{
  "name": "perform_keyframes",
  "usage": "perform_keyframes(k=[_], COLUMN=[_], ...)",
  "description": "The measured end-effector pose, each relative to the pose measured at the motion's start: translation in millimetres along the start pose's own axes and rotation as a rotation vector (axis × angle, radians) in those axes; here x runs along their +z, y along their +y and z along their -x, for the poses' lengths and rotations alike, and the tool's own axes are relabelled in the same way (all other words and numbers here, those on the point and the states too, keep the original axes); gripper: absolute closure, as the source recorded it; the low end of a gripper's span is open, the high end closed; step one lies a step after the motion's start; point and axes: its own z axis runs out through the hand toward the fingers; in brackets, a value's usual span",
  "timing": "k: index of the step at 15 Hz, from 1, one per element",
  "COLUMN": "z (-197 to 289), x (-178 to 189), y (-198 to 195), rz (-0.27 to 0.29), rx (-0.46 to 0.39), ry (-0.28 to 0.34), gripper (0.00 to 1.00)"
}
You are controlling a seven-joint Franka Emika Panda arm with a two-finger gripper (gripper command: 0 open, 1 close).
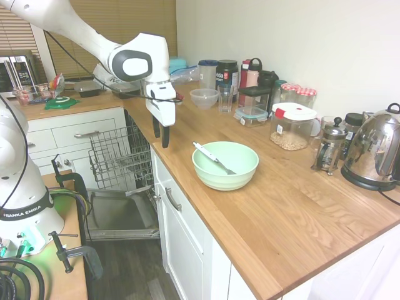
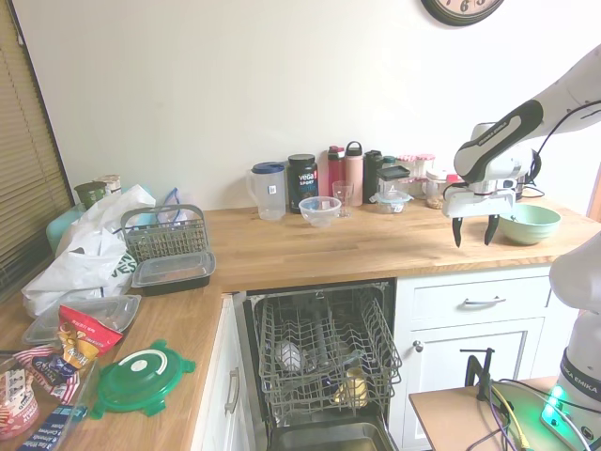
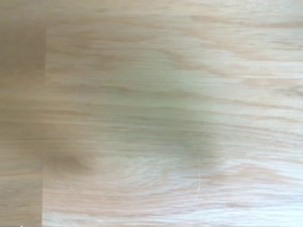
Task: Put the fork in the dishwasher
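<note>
One wooden counter (image 1: 294, 212) runs above the dishwasher (image 2: 324, 362), whose door hangs down with its wire rack pulled out. Beside the green bowl (image 1: 225, 165) hovers the gripper (image 1: 161, 139), fingers parted and empty. Inside that bowl lies the fork (image 1: 212, 157).

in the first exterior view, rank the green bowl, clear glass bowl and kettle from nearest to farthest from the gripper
From the gripper:
1. Green bowl, on the counter beside it, holding the fork.
2. Clear glass bowl, back toward the wall.
3. Kettle, far end of the counter.
</note>
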Motion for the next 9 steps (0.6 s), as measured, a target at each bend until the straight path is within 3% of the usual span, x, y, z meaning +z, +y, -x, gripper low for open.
perform_keyframes(k=[5,9], z=[5,8], x=[-8,-43], y=[-4,9], rz=[-0.011,-0.092], rx=[-0.004,0.042], ry=[0.023,0.056], gripper=[0.00,0.00])
